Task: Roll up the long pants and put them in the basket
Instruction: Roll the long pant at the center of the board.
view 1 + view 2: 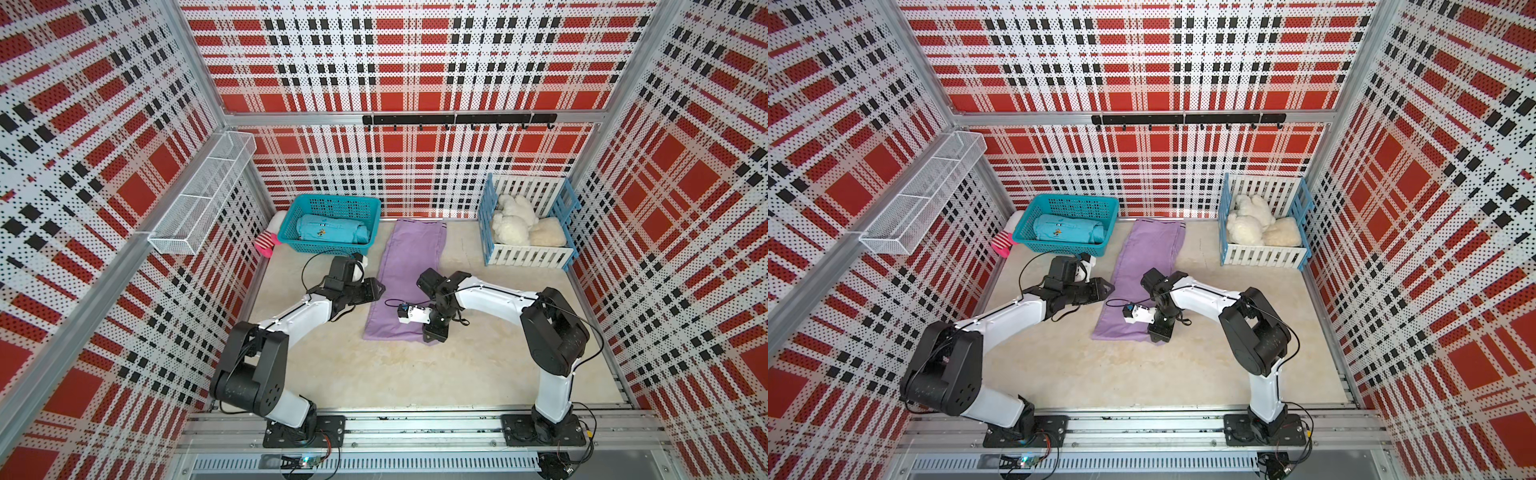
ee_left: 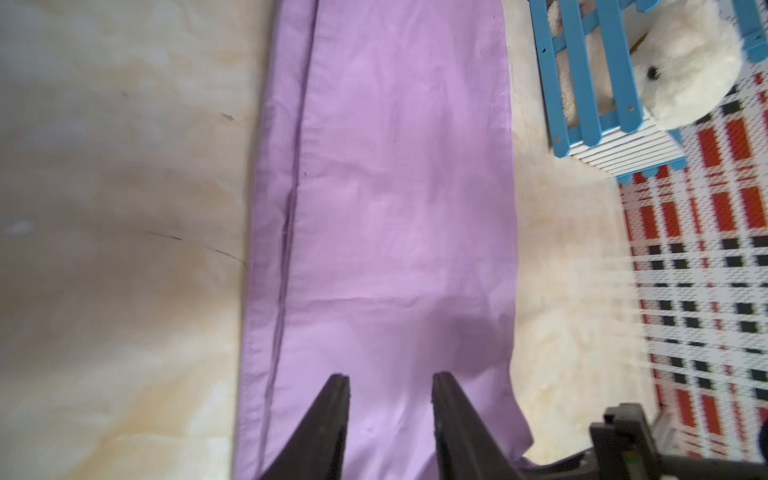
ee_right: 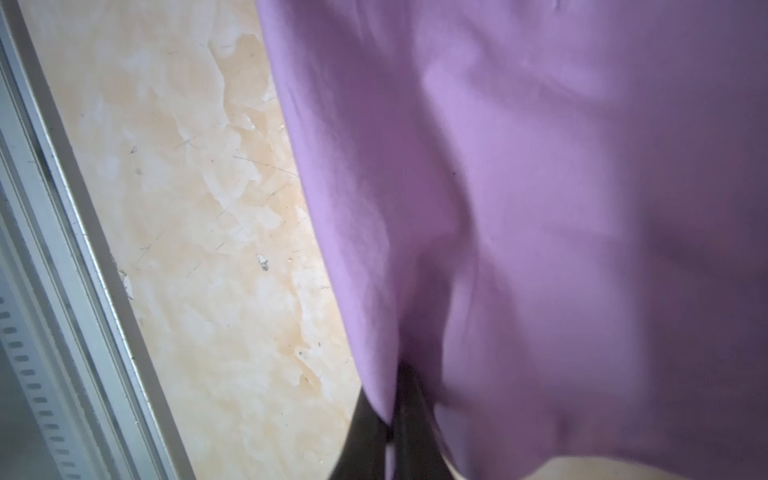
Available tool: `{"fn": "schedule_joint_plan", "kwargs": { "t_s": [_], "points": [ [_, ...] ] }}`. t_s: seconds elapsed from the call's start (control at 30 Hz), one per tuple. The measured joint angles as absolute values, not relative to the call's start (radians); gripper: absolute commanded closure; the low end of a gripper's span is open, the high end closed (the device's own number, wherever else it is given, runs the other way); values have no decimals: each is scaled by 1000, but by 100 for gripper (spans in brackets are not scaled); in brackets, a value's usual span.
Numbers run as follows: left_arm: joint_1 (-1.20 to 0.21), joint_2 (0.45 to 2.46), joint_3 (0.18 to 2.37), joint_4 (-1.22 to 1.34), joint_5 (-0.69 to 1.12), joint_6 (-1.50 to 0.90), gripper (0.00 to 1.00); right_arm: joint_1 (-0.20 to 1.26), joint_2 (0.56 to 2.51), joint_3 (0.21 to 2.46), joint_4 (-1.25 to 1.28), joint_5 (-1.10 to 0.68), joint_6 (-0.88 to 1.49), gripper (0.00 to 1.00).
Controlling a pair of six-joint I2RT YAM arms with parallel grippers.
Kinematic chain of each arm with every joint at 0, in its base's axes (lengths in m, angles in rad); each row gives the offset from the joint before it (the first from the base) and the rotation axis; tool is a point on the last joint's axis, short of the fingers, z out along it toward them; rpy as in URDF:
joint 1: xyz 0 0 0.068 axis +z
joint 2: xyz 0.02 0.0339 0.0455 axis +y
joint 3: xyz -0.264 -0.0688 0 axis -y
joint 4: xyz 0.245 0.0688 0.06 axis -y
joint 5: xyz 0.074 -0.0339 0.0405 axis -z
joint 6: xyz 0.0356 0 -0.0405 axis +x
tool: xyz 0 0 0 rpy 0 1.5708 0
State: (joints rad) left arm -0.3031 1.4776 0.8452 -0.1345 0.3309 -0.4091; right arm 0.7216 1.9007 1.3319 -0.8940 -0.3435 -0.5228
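Note:
The long pants [image 1: 405,270] are a lilac cloth lying flat in a long strip from the back wall toward the front, seen in both top views [image 1: 1138,266]. My left gripper [image 1: 377,286] hovers at the strip's left edge about halfway along. In the left wrist view it [image 2: 390,384] stands open, the cloth [image 2: 386,187] lying smooth beneath with nothing between the fingers [image 2: 336,395]. My right gripper [image 1: 432,336] is at the near right corner of the pants. In the right wrist view it [image 3: 395,399] is shut on a pinched fold of the lilac cloth [image 3: 540,208].
A teal basket [image 1: 336,200] holding a rolled teal garment [image 1: 332,232] stands at the back left, with a pink striped sock [image 1: 268,243] beside it. A blue-and-white slatted crate [image 1: 528,257] with white plush toys sits at the back right. A wire shelf [image 1: 199,195] hangs on the left wall.

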Motion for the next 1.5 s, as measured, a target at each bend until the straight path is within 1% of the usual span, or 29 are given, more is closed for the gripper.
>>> {"fn": "schedule_joint_plan", "kwargs": {
  "t_s": [0.1, 0.2, 0.3, 0.33, 0.43, 0.53, 0.63, 0.73, 0.87, 0.93, 1.13, 1.5],
  "points": [
    [-310, 1354, 791, -146, 225, -300, 55, 709, 1893, 1308, -875, -352, -517, 100],
    [-329, 1174, 681, -89, 130, -144, 47, 693, 1850, 1238, -846, -359, -503, 100],
    [-346, 968, 543, 8, 89, 59, 45, 677, 1792, 1175, -818, -360, -480, 100],
    [-339, 909, 498, 41, 105, 123, 46, 672, 1769, 1157, -809, -362, -470, 100],
    [-259, 774, 380, 112, 224, 310, 45, 657, 1731, 1126, -781, -378, -447, 100],
    [-191, 717, 309, 120, 366, 465, 44, 647, 1721, 1119, -765, -395, -433, 100],
    [-187, 735, 292, 127, 491, 537, 44, 636, 1721, 1119, -761, -410, -426, 100],
    [-207, 812, 298, 149, 613, 552, 44, 620, 1721, 1119, -760, -428, -424, 100],
    [-276, 933, 350, 72, 690, 584, 44, 598, 1721, 1118, -756, -456, -419, 100],
    [-295, 955, 374, 33, 720, 617, 44, 590, 1721, 1117, -753, -469, -417, 100],
    [-300, 972, 393, -43, 706, 733, 45, 580, 1710, 1113, -753, -495, -418, 100],
    [-288, 1198, 517, -159, 641, 943, 47, 580, 1684, 1113, -759, -502, -419, 100]
  ]
}}
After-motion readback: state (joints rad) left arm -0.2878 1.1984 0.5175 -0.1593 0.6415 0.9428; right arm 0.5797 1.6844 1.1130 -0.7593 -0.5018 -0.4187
